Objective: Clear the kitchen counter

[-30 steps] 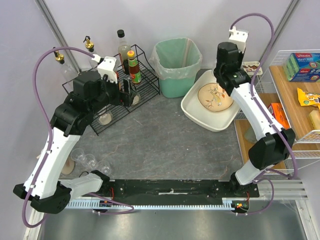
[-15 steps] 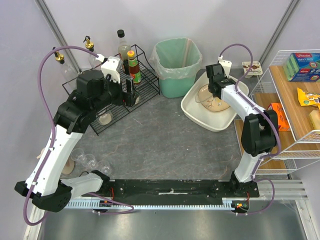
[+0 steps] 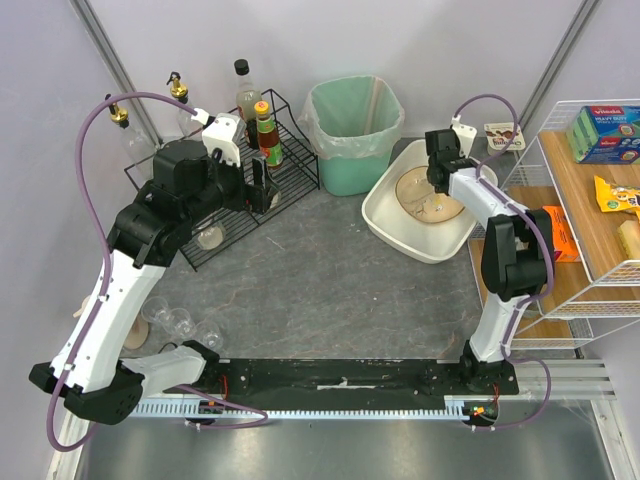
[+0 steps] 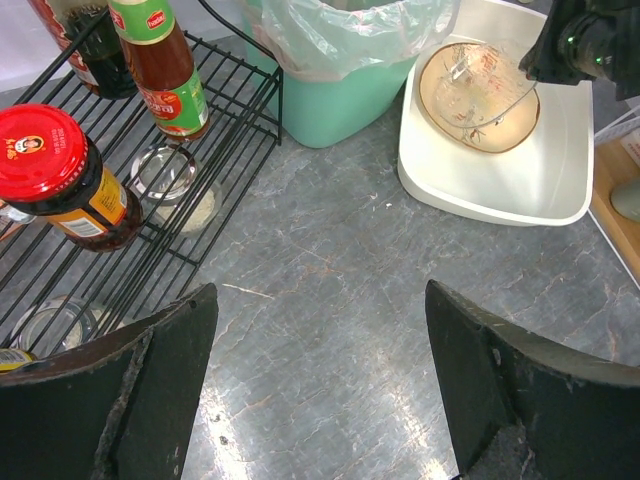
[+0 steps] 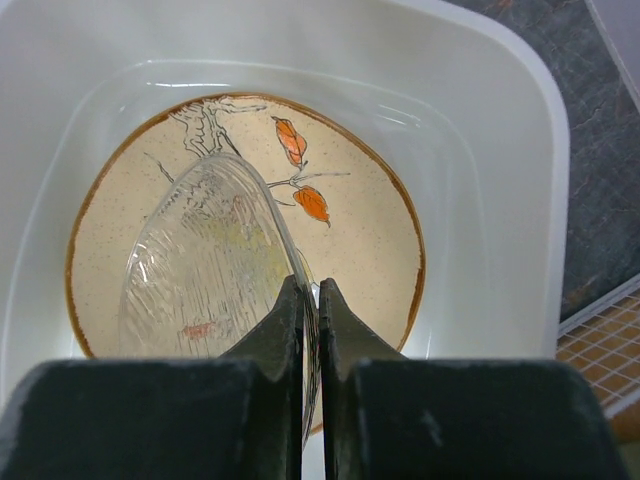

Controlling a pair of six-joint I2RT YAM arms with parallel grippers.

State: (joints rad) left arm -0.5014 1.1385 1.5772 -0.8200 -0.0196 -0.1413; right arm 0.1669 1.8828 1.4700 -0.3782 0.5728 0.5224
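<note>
Right now my right claw (image 5: 310,288) is pinched narrow on the rim of one clear glass bowl (image 5: 205,260). It holds the bowl tilted over the one leaf-painted plate (image 5: 370,230) that lies in the one white tub (image 5: 500,150). The tub's walls rise close around the plate, so there is little room sideways there.

My left claw (image 4: 320,292) is spread wide and holds nothing. It hangs over the desk (image 3: 320,290) just beside the black wire rack (image 3: 225,215), with the rack's edge at the upper left of my left wrist view.

The desk is a broad, dark grey slab mottled like stone, filling the middle of the top view. Its far side meets the wall, its near edge carries the black rail with my two bases, and its right edge runs along the wire shelf (image 3: 590,200). A wide stretch of bare grey lies between the rack on the left and the tub on the right.

One green bin (image 3: 352,135) stands at the far edge between rack and tub, just beside the tub's corner. On the rack I count three containers: a red-lidded jar (image 4: 65,180), a yellow-capped sauce bottle (image 4: 160,70) and a dark bottle (image 4: 95,50). Three small clear glasses (image 3: 180,320) stand at the lower left by my left arm.
</note>
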